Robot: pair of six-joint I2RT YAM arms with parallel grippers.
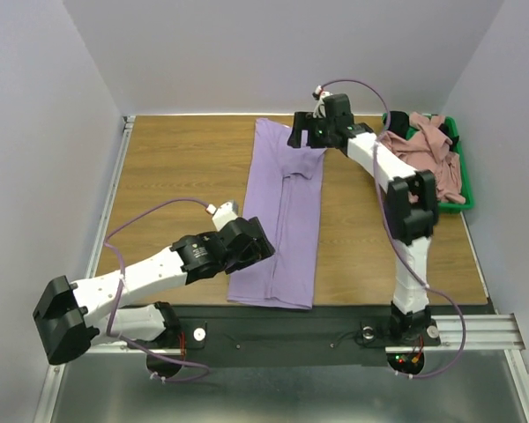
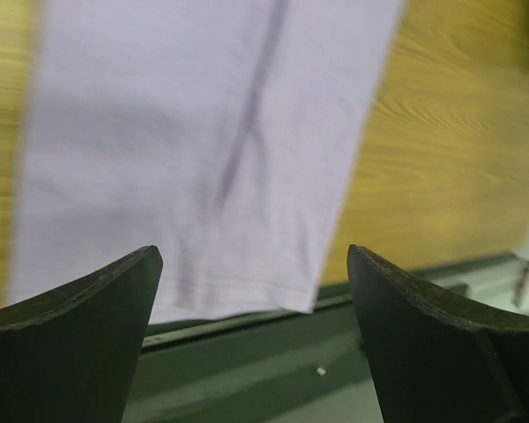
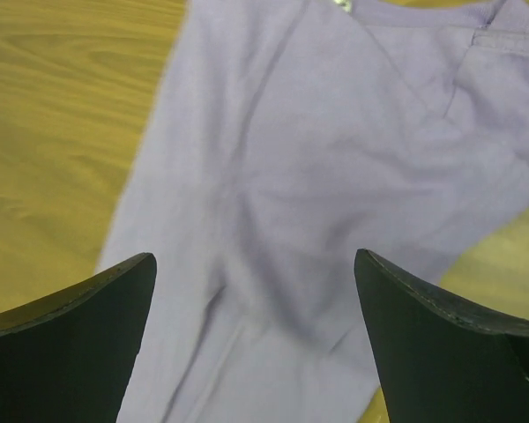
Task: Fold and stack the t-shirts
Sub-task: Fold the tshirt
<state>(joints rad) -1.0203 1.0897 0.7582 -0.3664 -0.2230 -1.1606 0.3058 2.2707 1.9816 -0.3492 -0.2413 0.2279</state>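
The lavender t-shirt [image 1: 282, 211] lies on the wooden table, folded lengthwise into a long strip running from the far edge to the near edge. My left gripper [image 1: 263, 249] is open and empty above its near hem; the left wrist view shows the hem [image 2: 203, 176] between the fingers [image 2: 79, 335]. My right gripper [image 1: 301, 134] is open and empty above the shirt's far collar end, which shows in the right wrist view [image 3: 335, 159]. A dusty pink t-shirt [image 1: 423, 145] lies crumpled in the green bin. A black shirt [image 1: 397, 120] peeks out beside it.
The green plastic bin [image 1: 454, 141] stands at the far right of the table. A black strip and metal rail [image 1: 335, 335] run along the near edge by the arm bases. White walls close in the table on three sides.
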